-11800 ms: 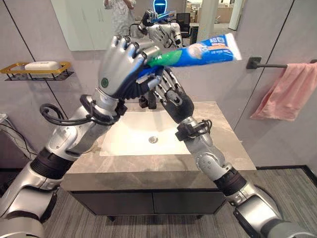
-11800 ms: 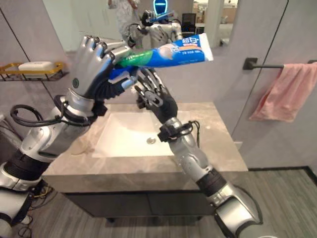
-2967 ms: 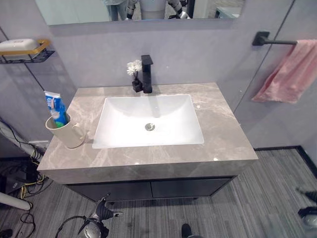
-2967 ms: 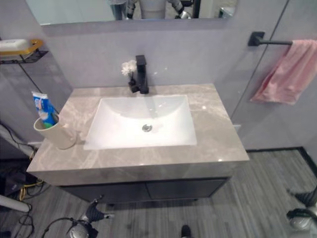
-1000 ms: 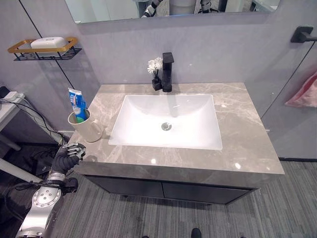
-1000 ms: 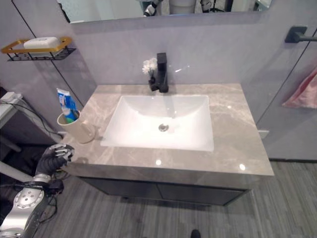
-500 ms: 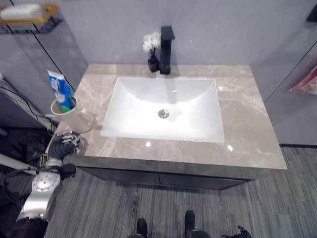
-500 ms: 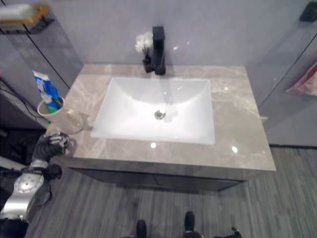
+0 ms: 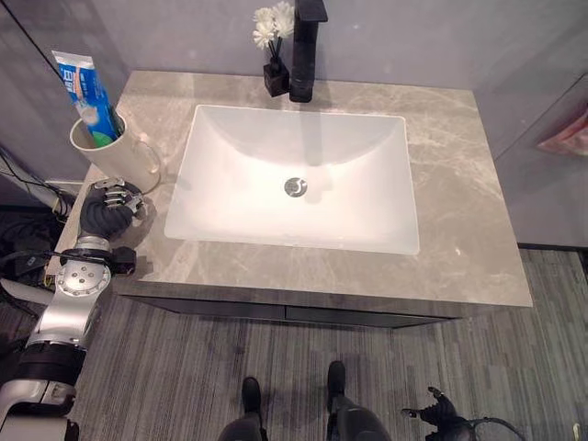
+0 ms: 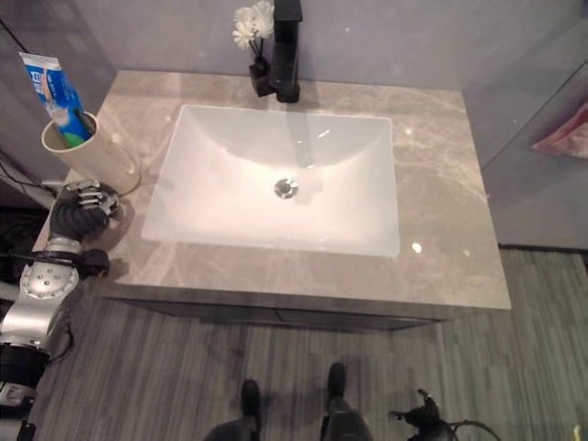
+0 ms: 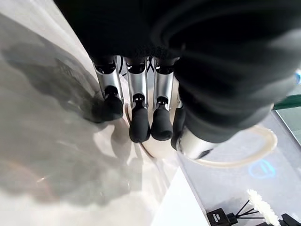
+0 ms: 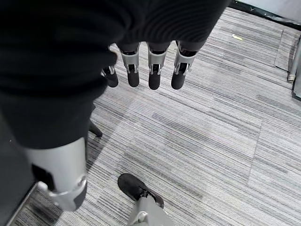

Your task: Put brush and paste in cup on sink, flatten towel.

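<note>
Left hand empty, pushing the cup back on the grey marble counter; toothpaste already in the cup.

The left hand was moving, fingers curled and grasping nothing, pushing against the cream ceramic cup at the counter's left end. The blue-and-white toothpaste tube stood in the cup, long axis near upright, its flat crimped end up and leaning away from the white rectangular basin. The brush could not be made out. The right hand hung released over the floor. Judging by this, the pink towel at the right edge remained: reach for it with flat fingers and smooth downward.
</note>
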Robot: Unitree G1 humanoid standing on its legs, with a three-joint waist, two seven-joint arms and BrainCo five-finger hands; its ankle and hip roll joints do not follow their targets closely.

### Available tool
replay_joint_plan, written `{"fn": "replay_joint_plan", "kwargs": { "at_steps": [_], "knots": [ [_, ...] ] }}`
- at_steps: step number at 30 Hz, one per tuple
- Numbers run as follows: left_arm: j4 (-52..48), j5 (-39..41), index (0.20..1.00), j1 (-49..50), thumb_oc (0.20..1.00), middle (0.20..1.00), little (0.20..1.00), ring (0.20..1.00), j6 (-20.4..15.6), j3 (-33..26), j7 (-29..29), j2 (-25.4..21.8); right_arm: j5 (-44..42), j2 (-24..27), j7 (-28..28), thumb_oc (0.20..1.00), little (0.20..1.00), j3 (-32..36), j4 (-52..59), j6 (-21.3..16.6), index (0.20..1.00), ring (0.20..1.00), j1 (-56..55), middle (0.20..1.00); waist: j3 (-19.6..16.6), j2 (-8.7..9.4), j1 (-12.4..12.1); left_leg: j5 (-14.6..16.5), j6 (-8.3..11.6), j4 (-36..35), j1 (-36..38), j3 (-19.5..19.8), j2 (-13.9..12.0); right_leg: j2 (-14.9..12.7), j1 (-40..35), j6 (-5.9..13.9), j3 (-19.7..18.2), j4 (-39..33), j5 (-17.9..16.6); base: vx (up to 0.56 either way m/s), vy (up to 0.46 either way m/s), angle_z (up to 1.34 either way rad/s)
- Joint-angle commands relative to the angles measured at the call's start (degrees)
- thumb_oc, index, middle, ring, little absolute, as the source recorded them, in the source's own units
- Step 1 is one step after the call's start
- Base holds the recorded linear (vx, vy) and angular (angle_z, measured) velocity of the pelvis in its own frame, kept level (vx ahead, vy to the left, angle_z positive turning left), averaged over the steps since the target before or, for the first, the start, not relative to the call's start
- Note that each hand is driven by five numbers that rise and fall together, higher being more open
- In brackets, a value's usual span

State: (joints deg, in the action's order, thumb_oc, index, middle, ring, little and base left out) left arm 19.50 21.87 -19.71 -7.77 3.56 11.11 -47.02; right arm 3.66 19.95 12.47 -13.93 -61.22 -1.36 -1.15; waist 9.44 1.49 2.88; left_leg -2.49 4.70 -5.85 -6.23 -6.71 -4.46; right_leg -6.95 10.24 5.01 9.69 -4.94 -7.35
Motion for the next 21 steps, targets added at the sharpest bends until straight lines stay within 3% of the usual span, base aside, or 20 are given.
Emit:
{"fn": "replay_joint_plan", "kwargs": {
  "at_steps": [1, 21],
  "knots": [
    [6.4, -1.1, 0.200, -6.7, 0.200, 0.200, 0.200, 0.200, -1.6, 3.3, 2.2, -3.0, 0.0, 1.6, 1.1, 1.000, 1.000, -2.3, 1.1, -0.4, 1.000, 1.000, 1.4, 1.000, 0.5, 1.02, 1.1, -1.3, 0.59, 0.8, -2.9, 0.0, 0.1, -3.4, -1.3, 4.41, -3.4, -0.1, -2.6, 0.00, 0.000, 0.00],
    [25.6, 1.3, 0.200, -32.6, 0.200, 0.200, 0.200, 0.200, -1.4, 15.5, 6.0, -6.3, -0.8, 2.1, 1.6, 1.000, 1.000, -6.8, 3.1, -1.8, 1.000, 1.000, 4.3, 1.000, 2.8, 2.37, 2.5, -2.1, 0.41, 0.8, -6.4, -0.7, -0.2, -2.9, 2.9, 5.06, -4.6, -0.1, -4.2, -0.01, 0.004, -0.04]
  ]
}}
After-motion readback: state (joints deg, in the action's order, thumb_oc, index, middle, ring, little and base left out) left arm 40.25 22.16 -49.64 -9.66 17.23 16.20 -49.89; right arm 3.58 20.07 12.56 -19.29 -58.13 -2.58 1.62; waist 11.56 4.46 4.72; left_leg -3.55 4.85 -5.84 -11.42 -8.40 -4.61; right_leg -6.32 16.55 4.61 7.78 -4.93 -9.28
